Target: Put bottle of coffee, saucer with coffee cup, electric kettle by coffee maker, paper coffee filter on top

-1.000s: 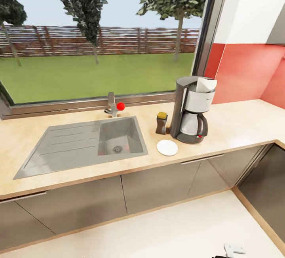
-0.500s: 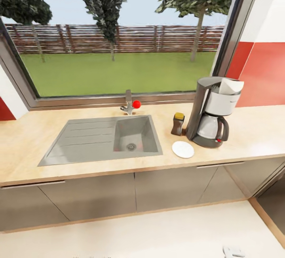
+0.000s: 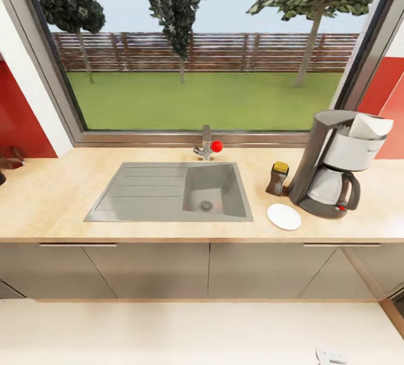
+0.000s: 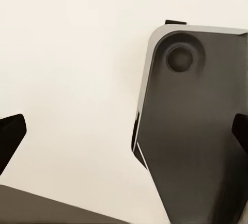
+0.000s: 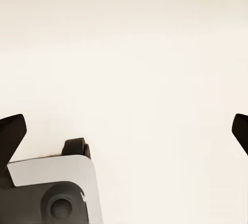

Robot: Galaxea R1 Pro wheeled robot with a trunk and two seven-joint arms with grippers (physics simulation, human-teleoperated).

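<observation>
1. The coffee maker (image 3: 335, 163) stands on the countertop (image 3: 50, 202), to the right of the sink (image 3: 174, 191).
2. The paper coffee filter (image 3: 369, 126) sits on top of the coffee maker.
3. The bottle of coffee (image 3: 278, 178) stands just beside the coffee maker, on the side nearer the sink.
4. The saucer (image 3: 284, 216) lies flat in front of the bottle, near the counter edge.
5. The left gripper (image 4: 124, 131) hangs over the pale floor (image 4: 72, 53) with its two dark tips far apart and nothing between them.
6. The right gripper (image 5: 124, 131) is spread wide too and holds nothing.
</observation>
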